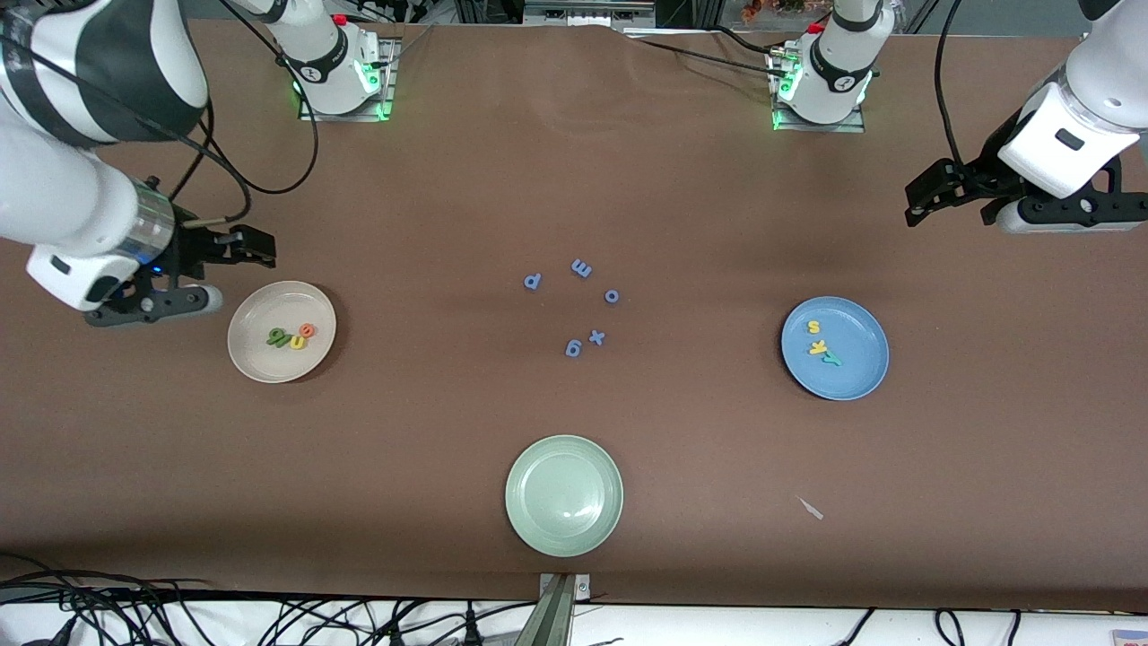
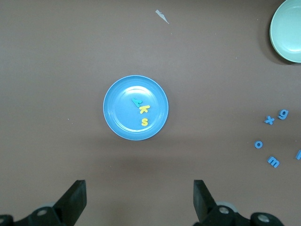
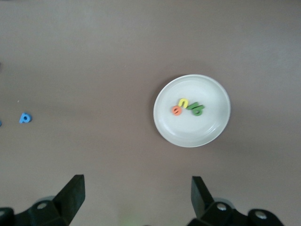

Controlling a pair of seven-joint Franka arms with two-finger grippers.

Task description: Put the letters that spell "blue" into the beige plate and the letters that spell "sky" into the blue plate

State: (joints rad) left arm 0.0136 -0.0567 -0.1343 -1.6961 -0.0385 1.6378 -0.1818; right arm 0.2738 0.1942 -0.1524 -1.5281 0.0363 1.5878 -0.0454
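The beige plate (image 1: 269, 363) holds the letters that spell "blue" (image 1: 291, 337): a green b and l, a yellow u and an orange e in a short row (image 3: 188, 107). In the blue plate (image 1: 856, 368) lie the letters that spell "sky" (image 1: 821, 345): a yellow s and k and a teal y, close together (image 2: 142, 113). My right gripper (image 1: 256, 248) hangs open and empty over bare table beside the beige plate (image 3: 207, 129). My left gripper (image 1: 922, 202) hangs open and empty over bare table at the left arm's end, apart from the blue plate (image 2: 120, 108).
Several all-blue letters (image 1: 581, 305) lie loose in the table's middle. An empty pale green plate (image 1: 563, 495) sits near the front edge. A small paper scrap (image 1: 812, 509) lies nearer the front camera than the blue plate.
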